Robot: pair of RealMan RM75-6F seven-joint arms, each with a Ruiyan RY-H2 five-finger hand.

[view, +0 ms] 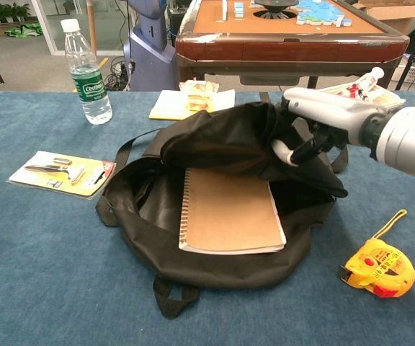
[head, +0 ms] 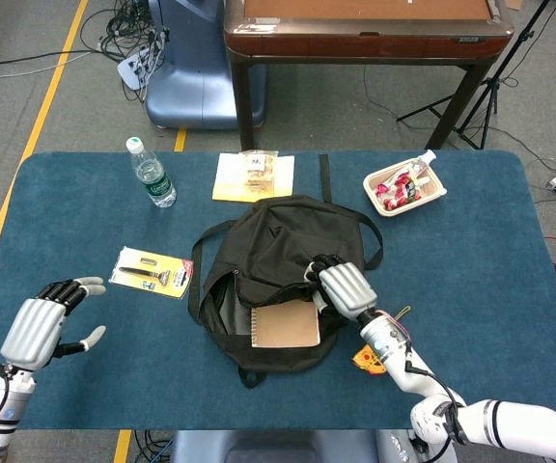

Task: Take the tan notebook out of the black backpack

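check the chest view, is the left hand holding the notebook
No, the notebook lies untouched inside the open backpack, and only the right hand shows there, gripping the flap.

one backpack [view: 215, 144], one notebook [view: 228, 210], one bottle [view: 85, 65]

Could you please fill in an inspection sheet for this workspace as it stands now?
Surface: blue table, cloth-covered.
Job's things: black backpack lies open; tan notebook lies exposed inside, spiral edge toward the robot's left.
Clutter: water bottle upright; yellow carded tool pack; yellow pad with a snack packet on it; food tray; yellow tape measure.
Hands: right hand holds the backpack flap lifted; left hand hovers apart, holding nothing.
Cables: loose bundle on the floor behind the table.
Surroundings: wooden game table; tripod legs.
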